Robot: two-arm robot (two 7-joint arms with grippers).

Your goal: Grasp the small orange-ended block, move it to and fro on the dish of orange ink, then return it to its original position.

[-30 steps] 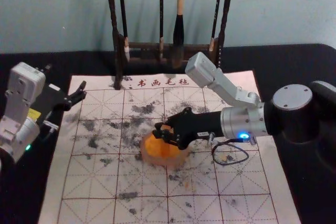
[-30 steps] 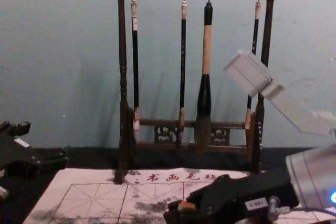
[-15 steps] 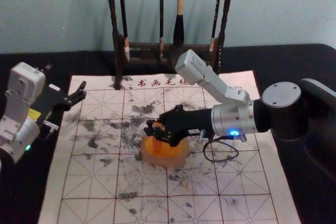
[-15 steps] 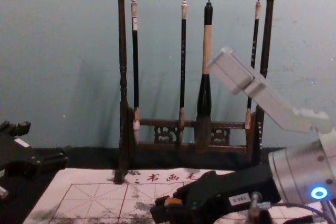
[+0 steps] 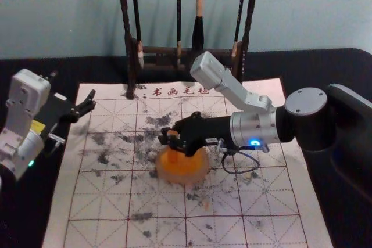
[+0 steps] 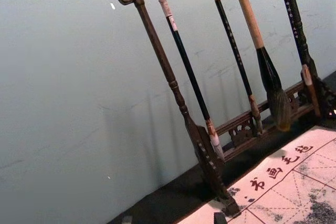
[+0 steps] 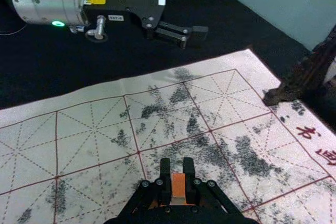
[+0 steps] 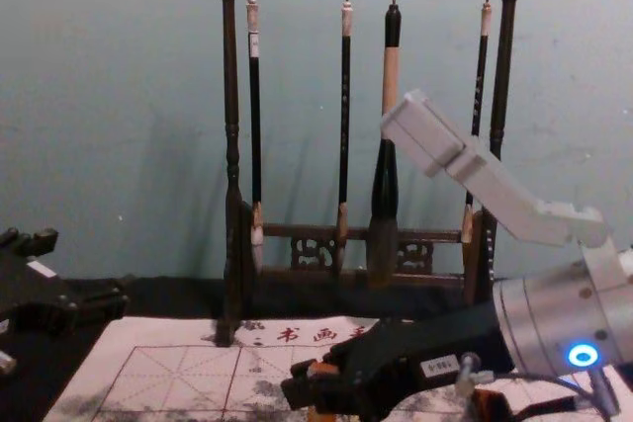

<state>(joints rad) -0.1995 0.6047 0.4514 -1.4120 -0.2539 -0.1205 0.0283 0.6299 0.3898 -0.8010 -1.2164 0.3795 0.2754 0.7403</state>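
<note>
Squeezing the small block [image 7: 178,186] between its fingers, the right claw [image 5: 165,136] is over the back of the dish [image 5: 183,178] of orange ink [image 5: 190,164]. The block points down there; it is hard to tell if it touches the ink. It looks light and hard, so it should not squash. Ink could make it slippery, so the claw should pinch near the top, away from the inky end. The left claw [image 5: 88,105] waits open at the left side.

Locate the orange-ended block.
Head view: the block, held between the right gripper's fingers, is at the far-left part of the orange ink dish, near mid-mat.
</note>
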